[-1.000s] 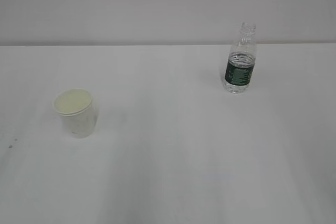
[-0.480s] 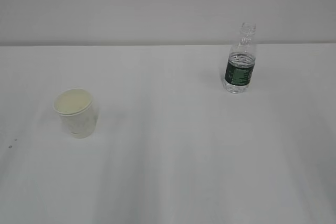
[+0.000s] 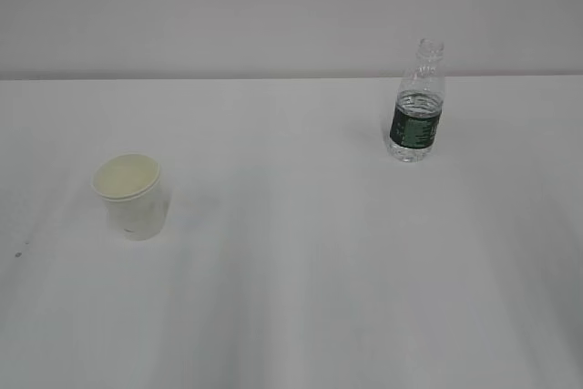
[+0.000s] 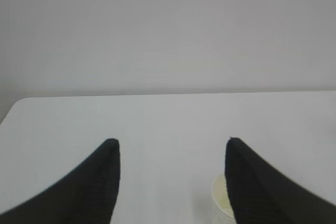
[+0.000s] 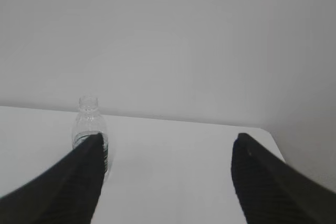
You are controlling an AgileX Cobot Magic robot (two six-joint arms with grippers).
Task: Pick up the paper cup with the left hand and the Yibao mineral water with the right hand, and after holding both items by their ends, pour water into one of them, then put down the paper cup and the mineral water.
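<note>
Left gripper (image 4: pixel 170 153): my jaws apart, paper cup (image 4: pixel 223 199) just ahead, ready for pickup.
Right gripper (image 5: pixel 168 148): spread wide, Yibao mineral water (image 5: pixel 90 129) beyond its left finger.

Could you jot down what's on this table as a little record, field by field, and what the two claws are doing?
paper cup: upright, left on the table, free
Yibao mineral water: upright, far right, uncapped, little water
left hand: fingers open, empty, cup beside the right one
right hand: fingers open, empty, bottle behind the left one

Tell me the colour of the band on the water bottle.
Dark green with white print, clearest in the exterior view.
</note>
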